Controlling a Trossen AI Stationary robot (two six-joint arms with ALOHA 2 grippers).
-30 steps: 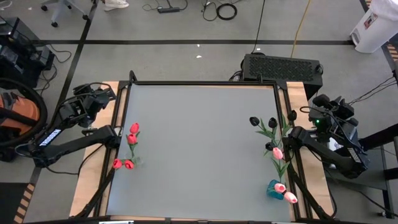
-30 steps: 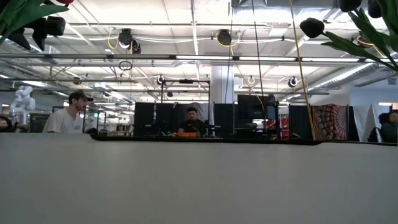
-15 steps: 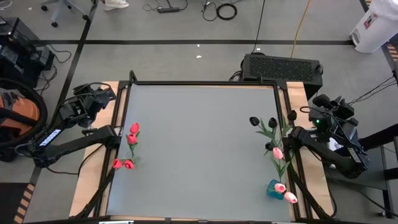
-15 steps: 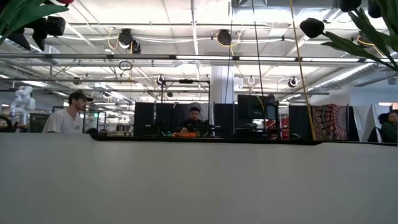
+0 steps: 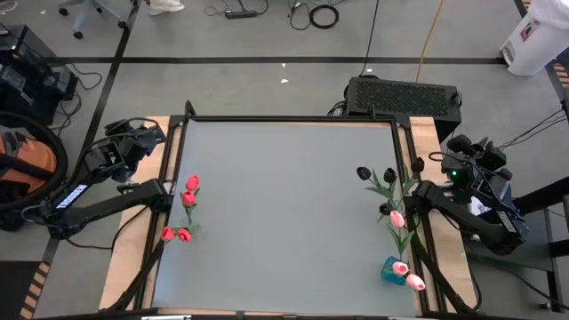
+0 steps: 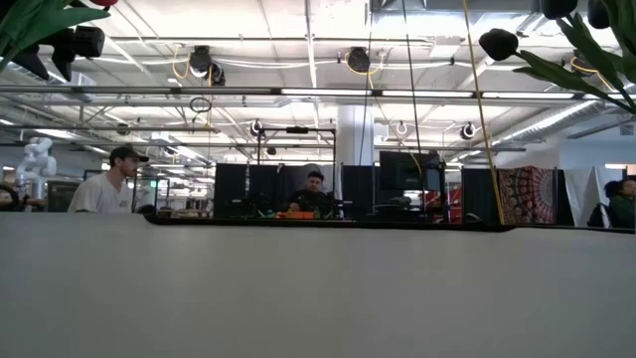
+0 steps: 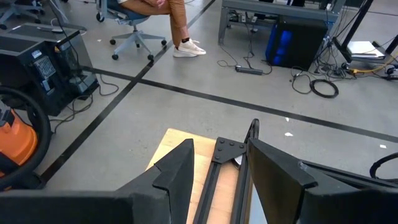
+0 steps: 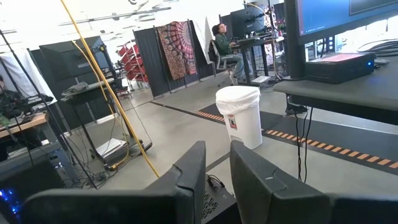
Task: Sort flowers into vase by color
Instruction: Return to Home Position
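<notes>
Red tulips (image 5: 189, 197) left side | pink tulips (image 5: 396, 219), black tulips (image 5: 364, 172) right side | left end effector (image 7: 219, 140) released | right end effector (image 8: 216, 152) released

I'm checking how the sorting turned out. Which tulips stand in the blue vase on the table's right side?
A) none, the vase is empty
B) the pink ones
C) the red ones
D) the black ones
B: in the high view the pink tulips rise from the blue vase, while the red tulips stand by the left edge and the black tulips form their own bunch on the right.
</notes>
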